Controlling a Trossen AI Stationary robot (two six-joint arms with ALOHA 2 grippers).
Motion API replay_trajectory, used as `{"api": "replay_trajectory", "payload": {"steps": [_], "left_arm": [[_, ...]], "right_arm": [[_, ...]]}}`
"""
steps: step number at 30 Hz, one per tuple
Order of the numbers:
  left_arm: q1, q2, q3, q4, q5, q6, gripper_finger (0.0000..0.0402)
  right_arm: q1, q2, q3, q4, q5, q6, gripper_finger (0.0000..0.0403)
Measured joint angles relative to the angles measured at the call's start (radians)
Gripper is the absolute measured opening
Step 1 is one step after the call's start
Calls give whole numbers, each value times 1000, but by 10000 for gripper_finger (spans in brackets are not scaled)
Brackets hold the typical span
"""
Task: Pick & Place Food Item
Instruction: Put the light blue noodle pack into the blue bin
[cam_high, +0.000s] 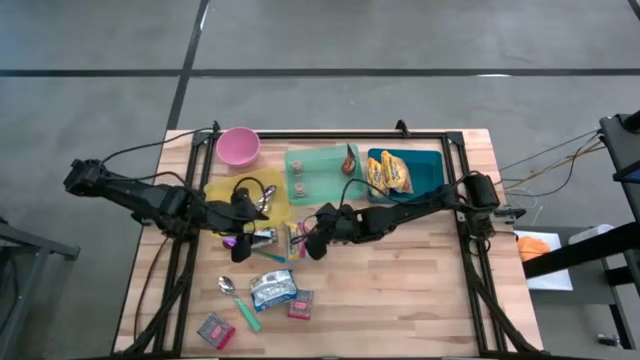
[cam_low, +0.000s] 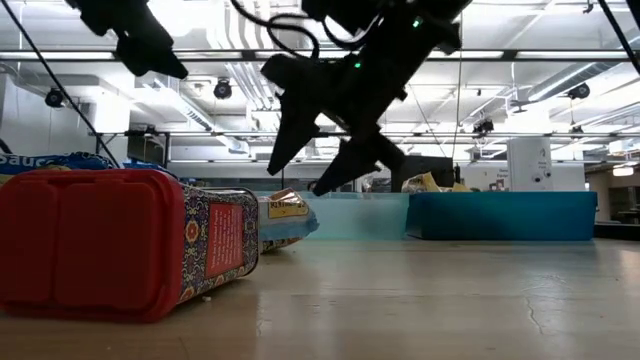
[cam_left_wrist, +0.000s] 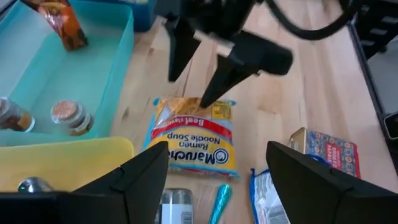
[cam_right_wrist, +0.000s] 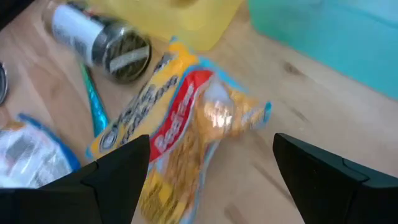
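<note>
Mid-task. Two yellow ramen packets already in the dark blue bin, upper right of the high view. Another yellow-and-red ramen noodle packet lying flat on the wooden table, centre frame, not yet gripped. Right gripper poised above it, fingers wide, empty. Left gripper alongside, open, holding nothing.

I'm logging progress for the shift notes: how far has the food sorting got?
Done: two yellow noodle packets lie in the blue bin, and jars sit in the green tray. In hand: the right gripper hangs open over the Maruchan ramen packet on the wooden table, not gripping it. The left gripper is open nearby. Left: grasping that packet and placing it; other packets remain on the table.
</note>
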Motion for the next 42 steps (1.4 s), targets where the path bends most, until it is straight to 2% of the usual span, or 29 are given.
{"api": "replay_trajectory", "payload": {"steps": [4,10,13,17,28,30,35,42], "left_arm": [[0,-62,-87,100,1,6,280],[-2,-115,-157,147,1,-7,280],[-3,-119,-183,172,0,-9,280],[-3,-118,-210,240,-4,15,280],[-2,-118,-212,282,-7,100,280],[-2,-118,-212,282,-7,100,280],[-2,-118,-212,278,-11,88,280],[-2,-118,-212,276,-118,-23,280]], "right_arm": [[-4,39,0,77,-33,-5,336],[-27,75,0,98,-73,1,335],[-28,79,0,105,-72,-2,315],[-26,79,0,112,-78,-5,253],[-28,77,4,113,-74,-21,44],[-28,77,4,113,-74,-36,18],[-28,69,4,103,-75,-63,10],[-8,-29,9,-37,-20,-100,8]]}}
